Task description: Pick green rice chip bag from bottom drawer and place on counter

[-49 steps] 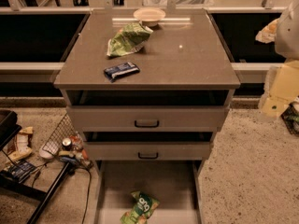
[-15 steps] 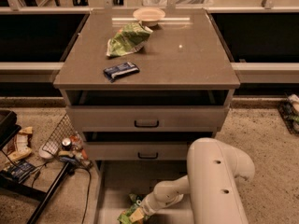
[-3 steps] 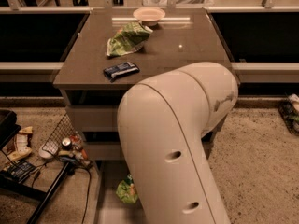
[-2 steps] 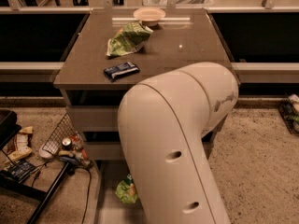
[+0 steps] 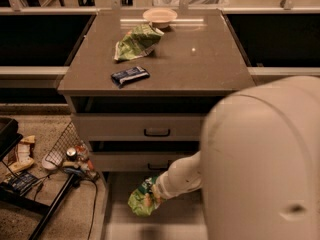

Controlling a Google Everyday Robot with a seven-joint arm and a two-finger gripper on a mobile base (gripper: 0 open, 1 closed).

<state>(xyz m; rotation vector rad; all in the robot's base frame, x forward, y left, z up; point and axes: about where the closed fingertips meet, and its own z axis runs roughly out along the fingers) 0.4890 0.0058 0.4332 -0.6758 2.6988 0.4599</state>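
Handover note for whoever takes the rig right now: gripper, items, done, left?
Gripper: low in front of the cabinet, over the open bottom drawer, shut on the green rice chip bag.
Bag: held off the drawer floor, with its shadow beneath it.
Counter: holds a paler green bag, a dark blue bar and a bowl.
Done: bag grasped and lifted.
Left: raise it to the counter, probably right of the bar, then set it down and release.
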